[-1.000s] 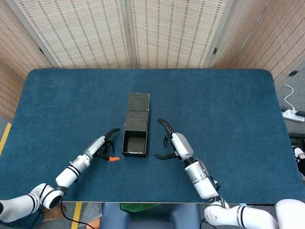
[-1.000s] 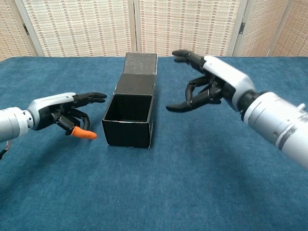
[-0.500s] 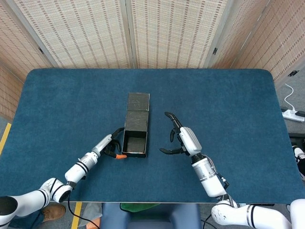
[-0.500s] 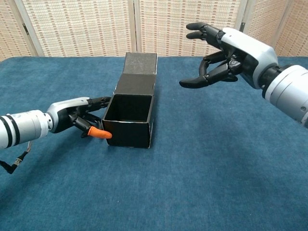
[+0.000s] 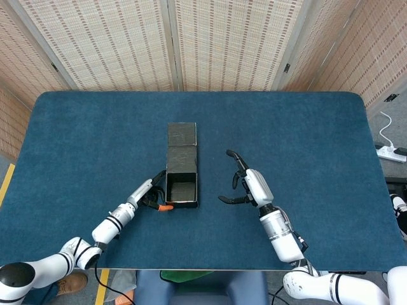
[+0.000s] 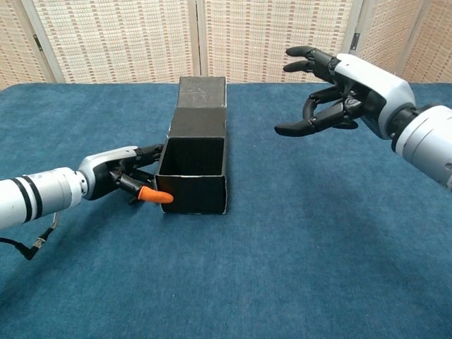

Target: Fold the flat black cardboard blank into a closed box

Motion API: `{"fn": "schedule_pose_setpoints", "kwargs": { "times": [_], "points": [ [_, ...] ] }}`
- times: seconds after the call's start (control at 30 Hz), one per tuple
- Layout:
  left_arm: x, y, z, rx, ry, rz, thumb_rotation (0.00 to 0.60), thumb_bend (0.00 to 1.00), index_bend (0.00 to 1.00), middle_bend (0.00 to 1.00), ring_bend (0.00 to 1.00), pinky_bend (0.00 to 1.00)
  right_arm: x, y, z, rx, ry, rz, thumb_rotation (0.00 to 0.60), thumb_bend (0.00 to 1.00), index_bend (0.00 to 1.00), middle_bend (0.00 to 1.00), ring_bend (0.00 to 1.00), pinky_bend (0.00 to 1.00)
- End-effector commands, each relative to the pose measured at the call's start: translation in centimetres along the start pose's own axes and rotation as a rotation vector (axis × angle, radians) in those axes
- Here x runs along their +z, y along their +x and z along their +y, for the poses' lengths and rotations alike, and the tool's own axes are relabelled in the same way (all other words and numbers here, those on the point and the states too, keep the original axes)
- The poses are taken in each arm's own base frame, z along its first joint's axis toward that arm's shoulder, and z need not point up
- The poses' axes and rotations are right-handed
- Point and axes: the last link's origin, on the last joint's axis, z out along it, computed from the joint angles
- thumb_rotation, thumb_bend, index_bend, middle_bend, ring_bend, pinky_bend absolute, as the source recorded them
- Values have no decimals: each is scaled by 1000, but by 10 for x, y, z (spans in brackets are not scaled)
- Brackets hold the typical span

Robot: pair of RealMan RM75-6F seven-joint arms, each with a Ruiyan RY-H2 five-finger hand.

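Note:
The black cardboard box (image 5: 182,184) (image 6: 193,167) stands open-topped on the blue table, its lid flap (image 5: 181,135) (image 6: 202,92) lying flat behind it. My left hand (image 5: 151,196) (image 6: 129,181) presses against the box's left front corner, with an orange fingertip (image 6: 155,195) across the front wall and another finger at the rim. It holds nothing. My right hand (image 5: 247,186) (image 6: 335,92) hovers to the right of the box, fingers spread and curved, holding nothing and well apart from the cardboard.
The blue table (image 5: 305,140) is ringed by woven screen panels (image 5: 222,38) at the back. A white power strip (image 5: 391,152) lies on the floor past the right edge.
My left hand moved right to the box's front left corner and nudged the box, which shifted slightly. My right hand rose and drew away to the right.

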Motion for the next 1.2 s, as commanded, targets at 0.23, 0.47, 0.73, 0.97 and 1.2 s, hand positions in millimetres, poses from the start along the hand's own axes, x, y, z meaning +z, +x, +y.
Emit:
{"fn": "schedule_pose_setpoints", "kwargs": {
  "times": [0.23,0.47,0.73,0.97,1.2],
  "points": [
    [-1,0,9,-56,-82,25,600,196,530,528,606,773,22,4,26,33,-189,-42,600,17,0,148,630,1000],
    [-23,11,18,-53,-153,25,600,196,553,538,606,773,56,-8,33,78,-297,-85,600,17,0,180,644,1000],
    [-45,2,35,-1,-221,-41,600,195,555,537,605,774,120,-45,-3,156,-296,-83,600,17,10,190,648,1000],
    [-46,-3,47,13,-227,-54,600,195,555,536,606,774,147,-66,-39,261,-265,-84,600,0,10,174,648,1000],
    [-34,4,35,42,-134,-10,600,194,550,529,605,777,142,-62,-78,374,-177,-166,600,0,10,173,656,1000]
  ]
}}
